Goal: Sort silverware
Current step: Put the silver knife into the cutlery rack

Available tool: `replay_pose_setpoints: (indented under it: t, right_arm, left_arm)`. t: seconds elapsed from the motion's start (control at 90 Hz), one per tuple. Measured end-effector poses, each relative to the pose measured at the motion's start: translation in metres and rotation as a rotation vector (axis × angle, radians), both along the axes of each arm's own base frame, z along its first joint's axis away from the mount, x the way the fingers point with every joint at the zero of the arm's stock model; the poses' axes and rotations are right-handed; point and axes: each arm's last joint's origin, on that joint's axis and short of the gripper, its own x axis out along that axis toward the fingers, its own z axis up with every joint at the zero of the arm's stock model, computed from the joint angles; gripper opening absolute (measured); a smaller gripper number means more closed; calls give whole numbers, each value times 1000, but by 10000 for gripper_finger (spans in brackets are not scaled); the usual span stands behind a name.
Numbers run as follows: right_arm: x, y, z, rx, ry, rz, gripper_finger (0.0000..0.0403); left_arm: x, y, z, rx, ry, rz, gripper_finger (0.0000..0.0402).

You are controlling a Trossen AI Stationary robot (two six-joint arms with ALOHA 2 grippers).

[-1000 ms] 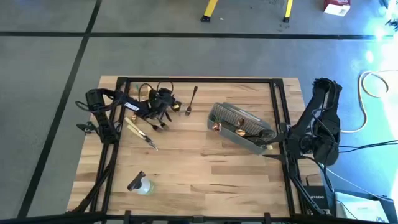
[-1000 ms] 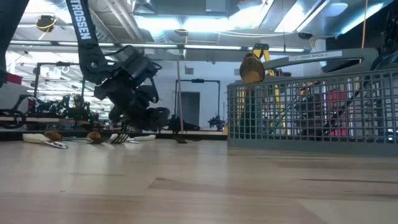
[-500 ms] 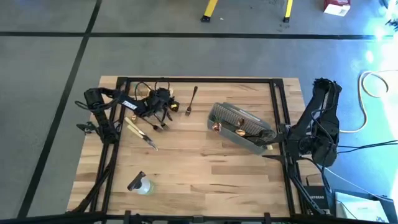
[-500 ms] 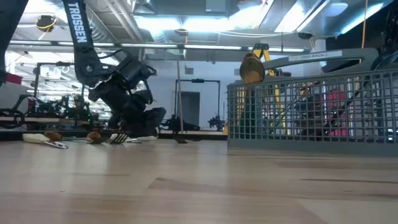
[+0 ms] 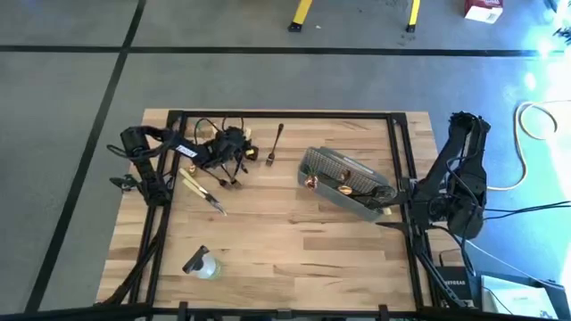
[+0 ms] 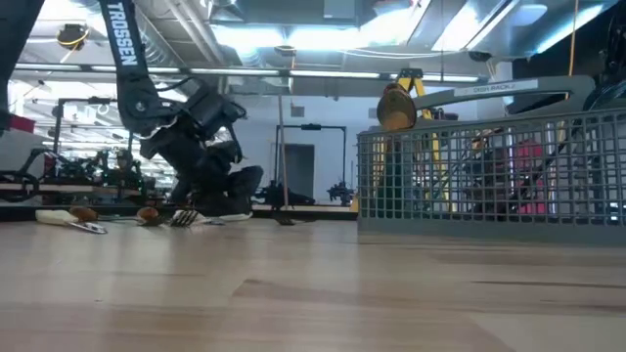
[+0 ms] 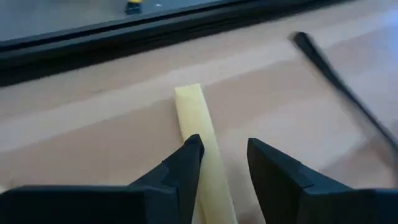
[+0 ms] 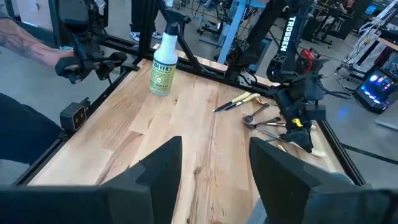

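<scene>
The wooden table [image 5: 285, 241] fills the high view, framed by black rails. At its right edge the right arm waits, folded off the boards; its right gripper [image 8: 214, 162] hangs with the two dark fingers spread wide apart and nothing between them.

Right of centre lies the grey wire-mesh basket [image 5: 346, 185], set at a slant, with a gold utensil head [image 6: 395, 108] rising above its rim in the low view.

Near the front left sits the spray bottle [image 5: 202, 264], upright on the boards.

Over at the back left, the left gripper [image 7: 222, 163] is down low at the table. Its fingers are parted only narrowly, and a pale yellow handle [image 7: 202, 134] runs between them; one finger [image 7: 183, 165] sits right against the handle's edge, while the other finger stands a little clear. Whether it actually grips, I can't tell.

The rest of the silverware is scattered around that gripper: a black fork [image 5: 275, 143] just beside it toward the basket, and a pale knife-like piece with dark tip [image 5: 202, 193] a bit nearer the front. A slim black handle [image 7: 339, 84] crosses the wood near the fingers.
</scene>
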Motion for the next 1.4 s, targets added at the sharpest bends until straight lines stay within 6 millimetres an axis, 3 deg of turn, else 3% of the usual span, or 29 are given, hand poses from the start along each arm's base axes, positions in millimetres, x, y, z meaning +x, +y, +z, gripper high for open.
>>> replay_pose_setpoints:
  t: [0.311,0.522,0.778,1.0,1.144,1.4]
  right_arm:
    - [0,0,0,5,6,7,169]
    - [0,0,0,-1,7,11,169]
    - [0,0,-1,1,15,22,169]
    - [0,0,-1,-1,16,22,169]
    - [0,0,-1,-8,15,25,169]
    - [0,1,0,-17,11,28,169]
  left_arm:
    - [12,-26,15,43,-14,-101,120]
    - [14,-34,21,90,-14,-99,124]
    - [21,-44,26,110,-72,-129,201]
    - [13,-41,18,114,10,36,272]
    - [13,-37,18,117,6,32,286]
    - [16,-33,-4,82,-16,77,286]
